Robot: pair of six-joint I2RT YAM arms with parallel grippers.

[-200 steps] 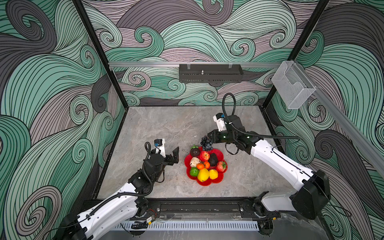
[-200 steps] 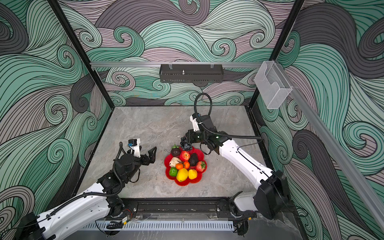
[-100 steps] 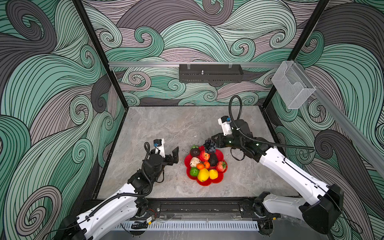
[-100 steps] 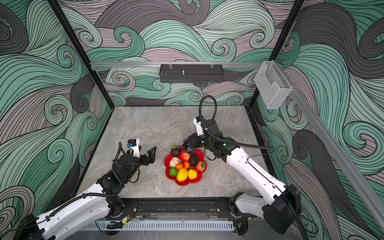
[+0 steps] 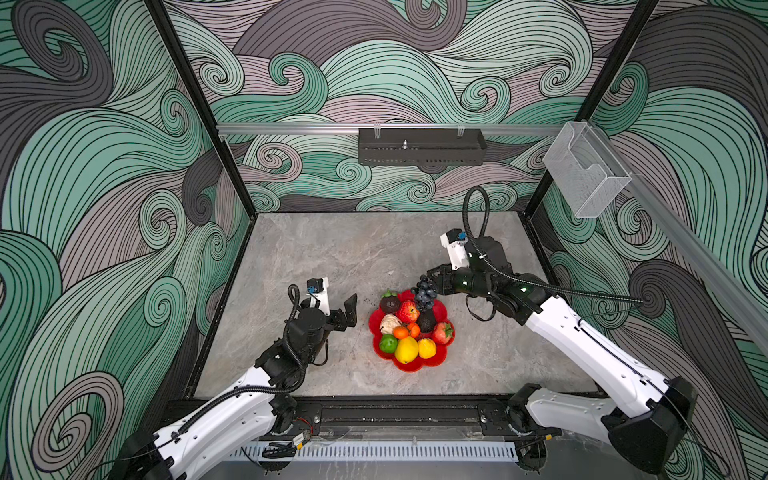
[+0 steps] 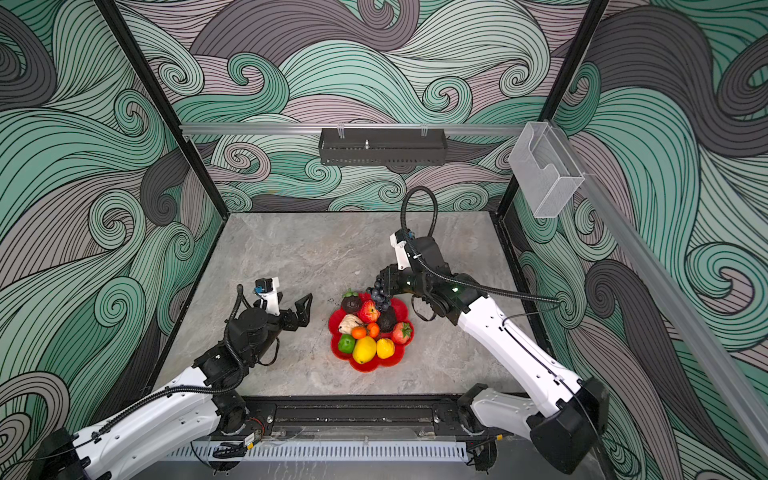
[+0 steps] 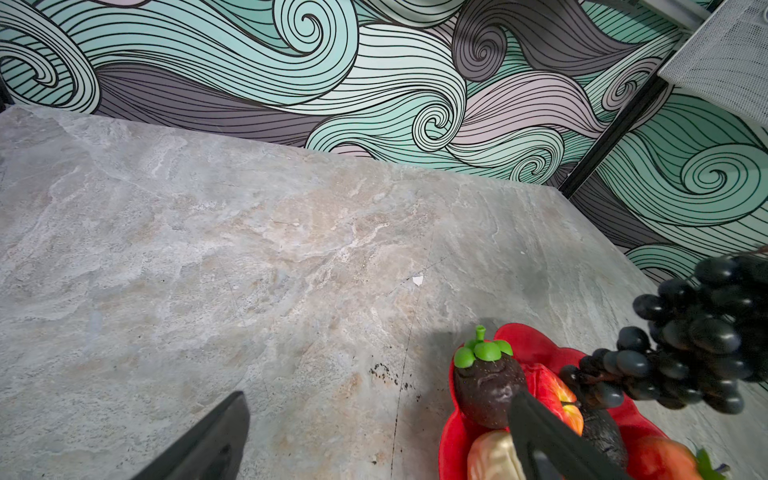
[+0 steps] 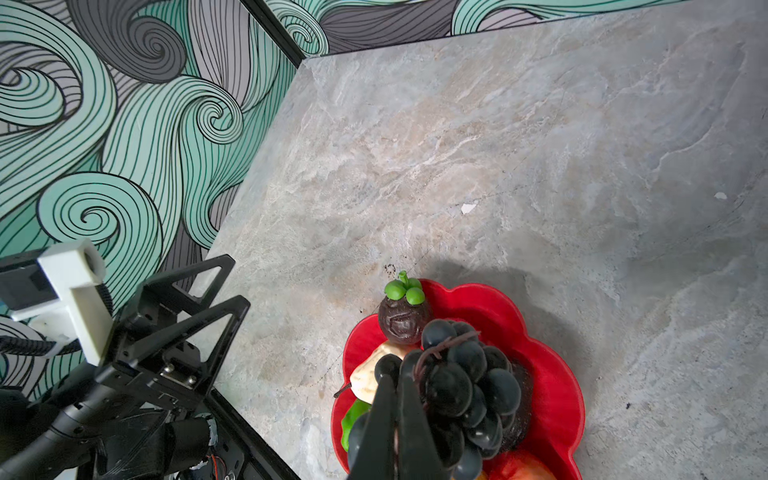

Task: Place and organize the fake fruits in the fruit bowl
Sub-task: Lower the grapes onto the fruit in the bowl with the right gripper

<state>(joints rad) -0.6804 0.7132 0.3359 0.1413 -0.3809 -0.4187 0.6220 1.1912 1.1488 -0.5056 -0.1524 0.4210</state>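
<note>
The red scalloped fruit bowl (image 5: 411,366) (image 6: 366,367) stands mid-table, filled with fake fruits: a lemon (image 5: 406,349), a lime (image 5: 388,343), a strawberry (image 5: 442,332), small oranges (image 5: 401,332) and a dark mangosteen (image 5: 390,302) (image 7: 486,386) (image 8: 404,318). My right gripper (image 5: 434,279) (image 6: 384,281) (image 8: 397,374) is shut on the stem of the dark grape bunch (image 5: 424,293) (image 6: 381,298) (image 7: 698,332) (image 8: 465,382), which hangs over the bowl's far edge. My left gripper (image 5: 338,309) (image 6: 293,309) (image 7: 378,401) stands open and empty just left of the bowl.
A black rack (image 5: 422,146) hangs on the back wall. A white mesh holder (image 5: 584,170) sits on the right rail. Patterned walls and black frame posts close in the grey stone table (image 5: 332,257). Small dark specks lie beside the bowl (image 7: 384,370).
The right gripper has carried the grape bunch a little to the right and nearer, over the bowl's far edge. The left arm has stayed still.
</note>
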